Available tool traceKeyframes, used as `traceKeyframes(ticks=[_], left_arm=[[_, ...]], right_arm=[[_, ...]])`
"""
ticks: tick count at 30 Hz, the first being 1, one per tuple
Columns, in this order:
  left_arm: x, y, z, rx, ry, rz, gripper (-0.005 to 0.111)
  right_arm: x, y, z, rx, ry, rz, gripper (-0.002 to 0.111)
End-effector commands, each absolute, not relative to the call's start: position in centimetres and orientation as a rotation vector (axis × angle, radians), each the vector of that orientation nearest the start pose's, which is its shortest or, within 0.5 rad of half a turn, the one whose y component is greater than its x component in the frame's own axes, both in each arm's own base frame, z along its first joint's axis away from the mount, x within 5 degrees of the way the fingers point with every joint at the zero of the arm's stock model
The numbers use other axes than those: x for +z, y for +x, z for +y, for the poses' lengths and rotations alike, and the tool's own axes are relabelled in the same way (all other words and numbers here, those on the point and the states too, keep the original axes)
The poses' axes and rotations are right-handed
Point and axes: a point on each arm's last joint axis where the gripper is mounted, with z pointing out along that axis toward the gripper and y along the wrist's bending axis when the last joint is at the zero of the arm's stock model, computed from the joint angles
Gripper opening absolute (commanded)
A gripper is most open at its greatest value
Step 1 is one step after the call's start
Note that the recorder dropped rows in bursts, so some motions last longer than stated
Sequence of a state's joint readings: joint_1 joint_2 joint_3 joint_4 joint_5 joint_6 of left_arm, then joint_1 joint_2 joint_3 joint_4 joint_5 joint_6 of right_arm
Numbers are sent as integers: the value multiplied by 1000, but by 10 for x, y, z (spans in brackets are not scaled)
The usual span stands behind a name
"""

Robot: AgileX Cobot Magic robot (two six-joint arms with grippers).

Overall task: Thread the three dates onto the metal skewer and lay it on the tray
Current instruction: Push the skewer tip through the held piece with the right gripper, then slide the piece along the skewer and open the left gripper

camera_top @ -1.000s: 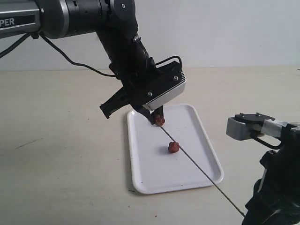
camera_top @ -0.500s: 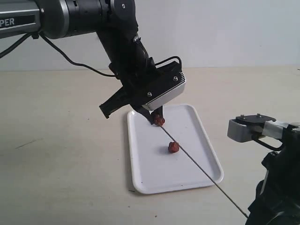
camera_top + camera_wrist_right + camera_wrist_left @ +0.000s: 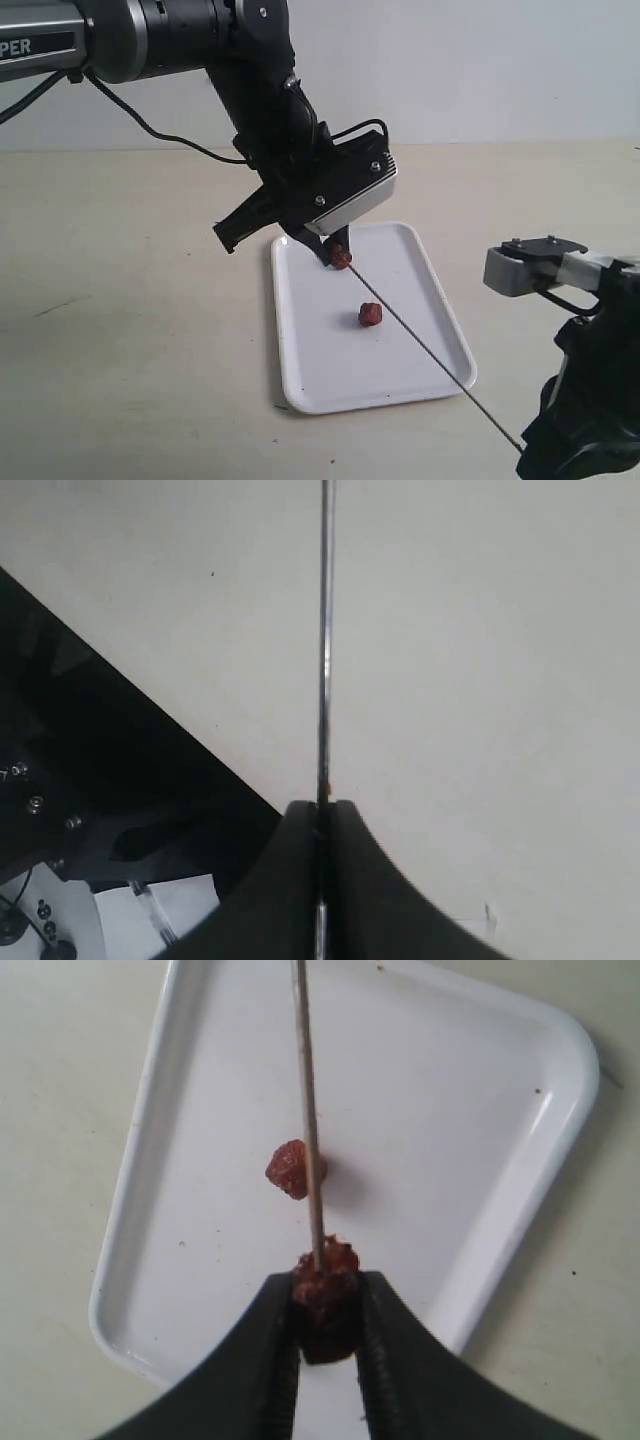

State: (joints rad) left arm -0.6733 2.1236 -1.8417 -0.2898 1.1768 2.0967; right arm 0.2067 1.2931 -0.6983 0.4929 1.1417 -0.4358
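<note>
1. Item: the left hand (image 3: 325,1298), black and two-fingered. Its jaws are partly closed and clamp a small wrinkled reddish-brown date (image 3: 325,1278) at the fingertips.
2. Item: the right hand (image 3: 322,815). Its jaws are pressed fully together on the thin dark grey metal skewer (image 3: 324,660), gripping it well ahead of its back end. The rod runs straight out from this hand to the left hand, and its tip meets the date just beyond the left fingertips.
3. Item: a second date (image 3: 290,1168), lying loose on the flat white rectangular plastic tray (image 3: 450,1110). It is ahead of the left hand, just beside the rod and apparently below it, not threaded.
4. Item: third date, not located. The lump in the left hand may be two fruits pressed together, but the view is too tight to tell.
5. Item: the tray rests on the pale worktop (image 3: 130,330), directly beneath the left hand.
6. Hazards:
   - An off-centre tip could skid off the wrinkled skin or split the fruit.
   - The long rod, held only at one point, may bow or pivot under a push.
   - A light squeeze could let the date twist out and drop.
</note>
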Motion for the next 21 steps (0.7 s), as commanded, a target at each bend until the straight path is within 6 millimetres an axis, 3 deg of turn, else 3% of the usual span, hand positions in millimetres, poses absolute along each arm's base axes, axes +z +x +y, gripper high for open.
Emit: traceKeyframes(ticks=[1,8,15,21], left_arm=[[231,334,-303,200,-3393,-804,20],[231,333,-304,207,-3396,-803,20],[231,333,-304,207,-3396,-803,20],[232,332,-304,222,-3400,-810,20]], right_arm=[[222,179,77,680,-627,2987,0],[215,190,78,672,-603,2994,0],[232,216,85,691,-577,2913,0],[235,238,92,718,-546,2887,0]])
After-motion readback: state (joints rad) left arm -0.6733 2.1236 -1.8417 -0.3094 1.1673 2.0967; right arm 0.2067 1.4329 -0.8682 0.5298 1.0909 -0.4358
